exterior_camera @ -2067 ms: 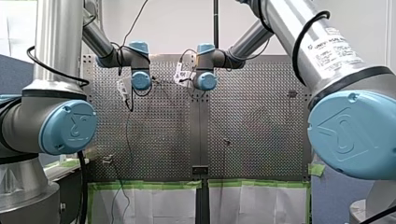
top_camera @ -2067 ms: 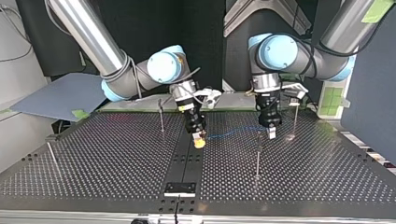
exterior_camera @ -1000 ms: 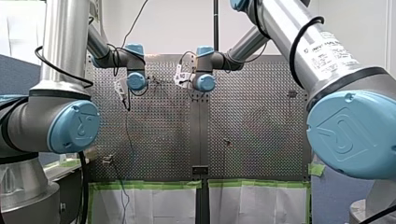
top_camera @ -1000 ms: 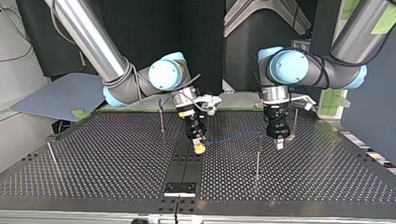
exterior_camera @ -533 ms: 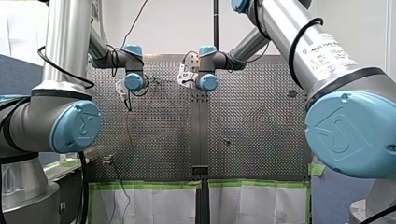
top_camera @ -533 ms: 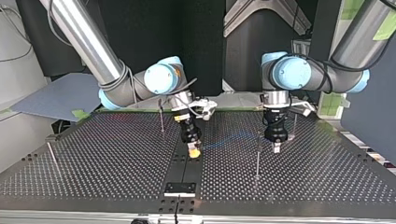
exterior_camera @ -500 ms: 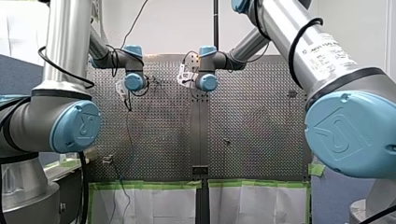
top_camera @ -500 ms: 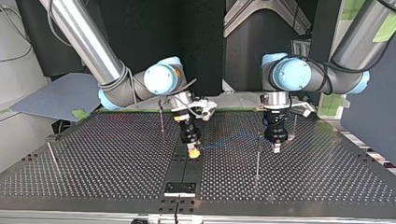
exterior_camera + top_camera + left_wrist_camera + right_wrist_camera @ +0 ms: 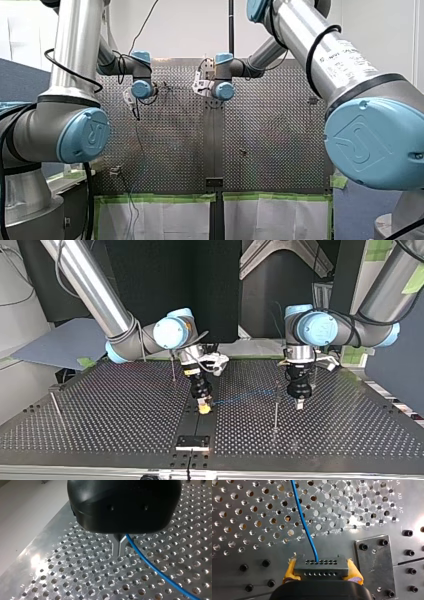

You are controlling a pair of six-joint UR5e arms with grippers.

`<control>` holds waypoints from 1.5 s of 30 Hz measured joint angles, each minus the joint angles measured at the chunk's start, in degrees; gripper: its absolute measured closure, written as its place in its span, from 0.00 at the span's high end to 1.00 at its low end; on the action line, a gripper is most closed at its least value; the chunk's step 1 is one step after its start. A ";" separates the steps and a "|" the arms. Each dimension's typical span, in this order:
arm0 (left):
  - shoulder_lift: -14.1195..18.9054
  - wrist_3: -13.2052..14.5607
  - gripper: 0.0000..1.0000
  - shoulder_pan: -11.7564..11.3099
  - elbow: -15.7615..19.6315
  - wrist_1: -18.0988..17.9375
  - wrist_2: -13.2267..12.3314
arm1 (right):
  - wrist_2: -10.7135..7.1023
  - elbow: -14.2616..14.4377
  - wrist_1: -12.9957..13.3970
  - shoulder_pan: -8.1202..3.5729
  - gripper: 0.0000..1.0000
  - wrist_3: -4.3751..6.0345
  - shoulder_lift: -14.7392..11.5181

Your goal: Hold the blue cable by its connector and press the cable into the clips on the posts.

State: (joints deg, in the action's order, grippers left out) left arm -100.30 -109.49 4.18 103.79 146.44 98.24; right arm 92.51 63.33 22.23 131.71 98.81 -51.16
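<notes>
Blue cable (image 9: 304, 525) stretches over the perforated metal table (image 9: 115, 410) from its connector (image 9: 321, 567), which is clamped between our right gripper's (image 9: 321, 571) yellow pads. Our left gripper's (image 9: 119, 545) fingers are closed beside it; contact unclear. 1 post (image 9: 275, 410) stands between them, with dark panels (image 9: 220, 285) behind.

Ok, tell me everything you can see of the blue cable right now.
The blue cable is a thin, smooth, single strand, plastic-coated by the look. One end enters the dark connector, which is clamped between my right gripper's yellow pads. From there it runs in a gentle curve over the perforated table and passes right beside my left gripper. Whether that gripper holds it does not show.
</notes>
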 joint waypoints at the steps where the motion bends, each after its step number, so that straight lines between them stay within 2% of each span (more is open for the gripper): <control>1: 0.00 0.05 0.02 -0.01 0.00 0.02 0.00 | -0.04 -0.03 -0.03 -0.03 0.00 0.00 0.01; 9: -0.01 1.80 0.02 -0.02 -0.02 -0.06 -0.42 | -0.09 -0.07 -0.71 -0.09 0.00 -0.38 0.05; 10: -0.01 2.18 0.18 0.01 -0.02 -0.10 -0.42 | -0.08 -0.08 -0.89 -0.09 0.00 -0.53 0.05; 11: -0.02 2.47 0.29 0.07 -0.02 -0.07 -0.36 | -0.07 -0.08 -1.12 -0.09 0.00 -0.73 0.06; 12: 0.00 2.72 0.29 0.21 -0.02 0.11 -0.15 | -0.06 -0.08 -1.27 -0.09 0.00 -0.84 0.06; 13: 0.00 2.84 0.44 0.33 -0.02 0.36 0.11 | -0.05 -0.08 -1.38 -0.09 0.00 -0.94 0.07; 14: 0.00 2.90 0.51 0.44 -0.02 0.67 0.42 | -0.05 -0.08 -1.49 -0.09 0.00 -1.03 0.07; 15: 0.00 2.96 0.51 0.56 -0.02 1.13 0.87 | -0.05 -0.08 -1.54 -0.09 0.00 -1.08 0.07; 17: 0.03 3.13 0.66 0.71 -0.02 1.87 1.65 | -0.04 -0.08 -1.61 -0.09 0.00 -1.14 0.08; 18: 0.04 3.31 0.66 0.79 -0.02 2.42 2.20 | -0.05 -0.09 -1.62 -0.09 0.00 -1.16 0.09; 20: 0.05 3.53 0.82 0.91 -0.02 3.24 3.01 | -0.08 -0.08 -1.67 -0.09 0.00 -1.22 0.11; 21: 0.05 3.66 0.82 0.98 -0.02 3.74 3.52 | -0.09 -0.08 -1.69 -0.09 0.00 -1.28 0.11; 22: 0.06 3.74 0.96 1.02 -0.02 4.14 3.82 | -0.08 -0.08 -1.70 -0.08 0.00 -1.35 0.11; 23: 0.06 3.80 1.00 1.06 -0.02 4.53 4.00 | -0.08 -0.07 -1.72 -0.09 0.00 -1.49 0.12; 31: 0.13 4.43 1.00 1.43 -0.02 7.80 5.88 | -0.02 -0.07 -1.74 -0.23 0.00 -2.20 0.13; 36: 0.33 6.26 1.00 1.48 -0.02 10.24 7.49 | 0.73 -0.04 -2.84 -0.24 0.00 -3.74 0.13; 41: 1.64 7.22 1.00 1.52 -0.02 12.22 6.47 | 1.29 0.25 -4.46 -0.36 0.00 -5.35 0.16; 45: 3.19 6.20 1.00 2.14 0.04 13.87 4.97 | 1.35 0.40 -4.93 -0.60 0.00 -5.65 0.17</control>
State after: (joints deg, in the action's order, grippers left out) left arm -97.10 -103.29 6.31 103.83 160.31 103.20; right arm 93.86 63.73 17.30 131.11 93.15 -50.99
